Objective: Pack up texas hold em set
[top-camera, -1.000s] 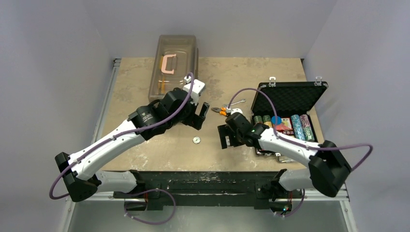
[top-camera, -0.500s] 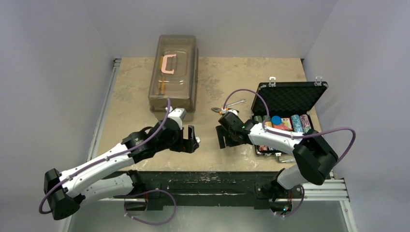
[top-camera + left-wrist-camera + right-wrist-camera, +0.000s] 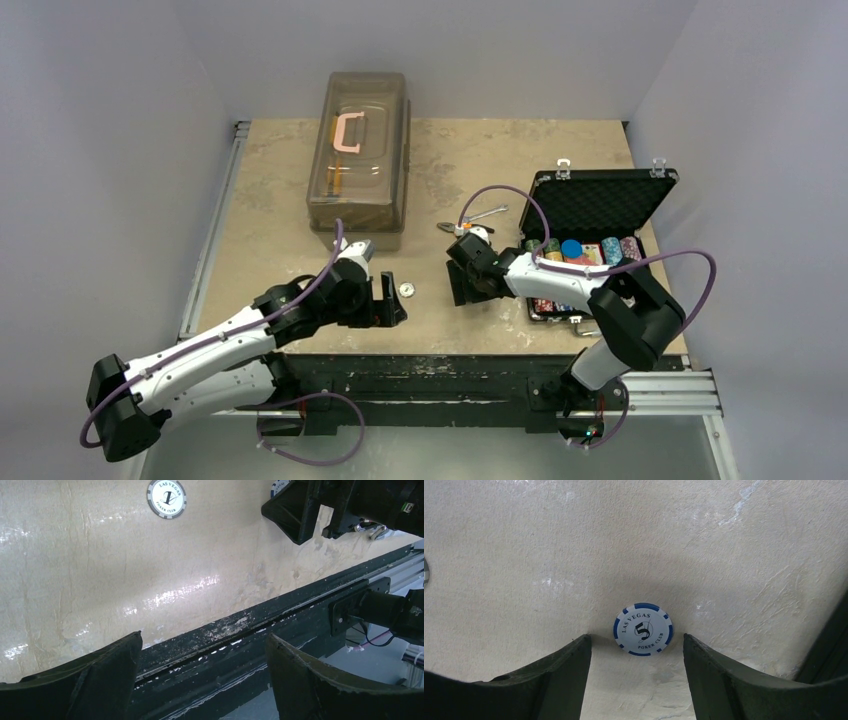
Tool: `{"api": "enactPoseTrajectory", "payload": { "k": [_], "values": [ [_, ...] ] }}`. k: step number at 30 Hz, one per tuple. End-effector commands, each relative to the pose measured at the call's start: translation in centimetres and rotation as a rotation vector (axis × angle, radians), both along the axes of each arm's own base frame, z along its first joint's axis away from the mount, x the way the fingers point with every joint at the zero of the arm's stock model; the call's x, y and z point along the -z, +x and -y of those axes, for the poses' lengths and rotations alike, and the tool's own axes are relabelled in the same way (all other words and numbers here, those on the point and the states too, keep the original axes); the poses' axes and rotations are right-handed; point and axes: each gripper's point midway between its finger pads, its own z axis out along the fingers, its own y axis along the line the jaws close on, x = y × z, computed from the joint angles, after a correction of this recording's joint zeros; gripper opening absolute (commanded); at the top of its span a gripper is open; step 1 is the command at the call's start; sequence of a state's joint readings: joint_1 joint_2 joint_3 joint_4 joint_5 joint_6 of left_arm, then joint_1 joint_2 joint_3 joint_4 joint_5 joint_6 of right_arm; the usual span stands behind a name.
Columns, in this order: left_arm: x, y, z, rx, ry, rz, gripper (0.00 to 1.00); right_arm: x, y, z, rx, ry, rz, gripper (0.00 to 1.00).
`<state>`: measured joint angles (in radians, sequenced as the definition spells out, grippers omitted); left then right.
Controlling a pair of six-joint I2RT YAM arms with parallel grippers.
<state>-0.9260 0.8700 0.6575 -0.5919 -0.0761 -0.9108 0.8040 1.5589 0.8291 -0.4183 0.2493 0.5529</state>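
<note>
The left gripper (image 3: 392, 310) is held open and empty near the front edge of the table (image 3: 270, 200). A grey chip (image 3: 167, 498) lies flat just beyond it. The right gripper (image 3: 636, 642) is partly open and closing, and a blue chip (image 3: 643, 629) lies flat between its fingertips. The black case (image 3: 600, 205) stands open at the right.

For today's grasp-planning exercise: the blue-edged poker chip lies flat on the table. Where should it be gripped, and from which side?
Grip the blue-edged chip across its rim, at two opposite points, coming straight down from above. It is a thin disc flat on the table, so likely only its edge offers purchase; the open right gripper has a finger either side.
</note>
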Motion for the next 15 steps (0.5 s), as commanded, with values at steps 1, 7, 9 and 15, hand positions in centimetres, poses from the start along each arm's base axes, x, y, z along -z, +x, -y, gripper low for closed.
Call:
{"api": "enactPoseTrajectory", "payload": {
  "k": [1,7,9,15],
  "values": [
    [-0.7,0.1,1.2,-0.014,-0.065,-0.008,0.89,-0.2,1.1,-0.2,0.028,-0.005,0.043,0.63],
    [-0.1,-0.1,1.1,-0.02,-0.07,-0.021,0.89,0.1,1.4,-0.3,0.029,0.004,0.054,0.61],
    [0.1,-0.1,1.1,-0.025,-0.071,-0.026,0.89,0.3,1.4,-0.4,0.031,0.005,0.052,0.59],
    [0.4,-0.3,1.2,-0.03,-0.081,-0.04,0.89,0.8,0.9,-0.2,0.028,0.004,0.037,0.52]
  ]
}}
